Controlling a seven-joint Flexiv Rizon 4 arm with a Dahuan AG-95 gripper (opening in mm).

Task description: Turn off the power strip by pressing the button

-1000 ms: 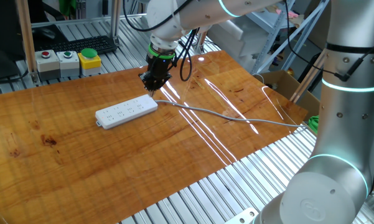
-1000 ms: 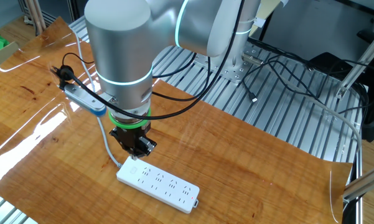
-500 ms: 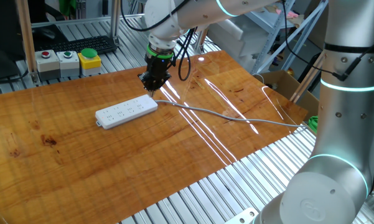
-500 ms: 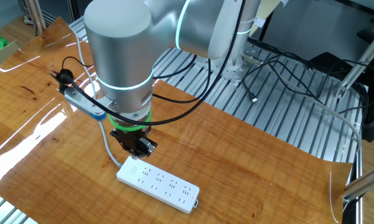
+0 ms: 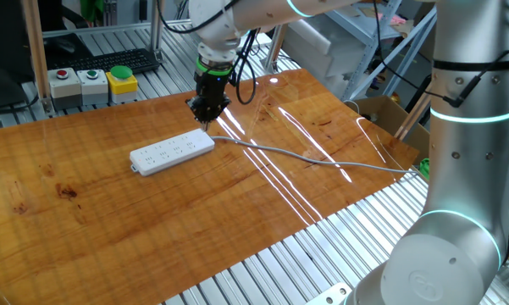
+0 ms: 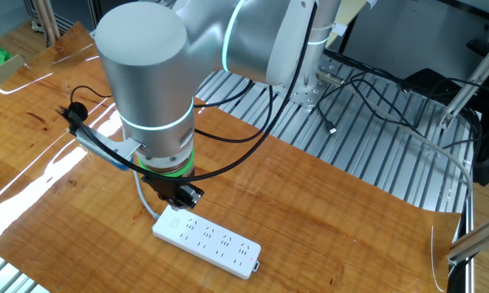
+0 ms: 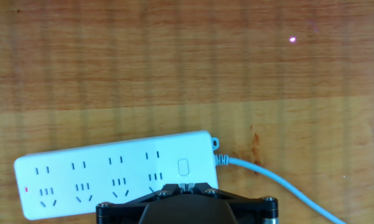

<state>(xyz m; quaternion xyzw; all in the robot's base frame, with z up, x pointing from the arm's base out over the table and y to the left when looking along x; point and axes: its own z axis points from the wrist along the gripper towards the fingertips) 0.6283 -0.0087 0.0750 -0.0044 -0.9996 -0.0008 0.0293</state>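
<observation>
The white power strip (image 5: 172, 152) lies on the wooden table (image 5: 152, 220), and its grey cable (image 5: 322, 160) runs off to the right. It also shows in the other fixed view (image 6: 207, 237) and the hand view (image 7: 112, 180). The button (image 7: 183, 168) is a small white rounded switch at the strip's corded end. A tiny red light (image 7: 27, 190) glows at the far end. My gripper (image 7: 187, 186) hangs just above the corded end, its fingertips touching each other, shut and empty, a little short of the button. It shows in both fixed views (image 5: 207, 119) (image 6: 176, 203).
Red (image 5: 62, 76) and green round buttons on grey and yellow boxes stand at the back left, with a black keyboard (image 5: 118, 59) behind them. A cardboard box (image 5: 388, 113) sits off the table's right edge. The arm's cables (image 6: 89, 138) loop near the wrist.
The arm's upper links have swung a little to the left. The gripper stays over the strip's corded end. The strip has not moved.
</observation>
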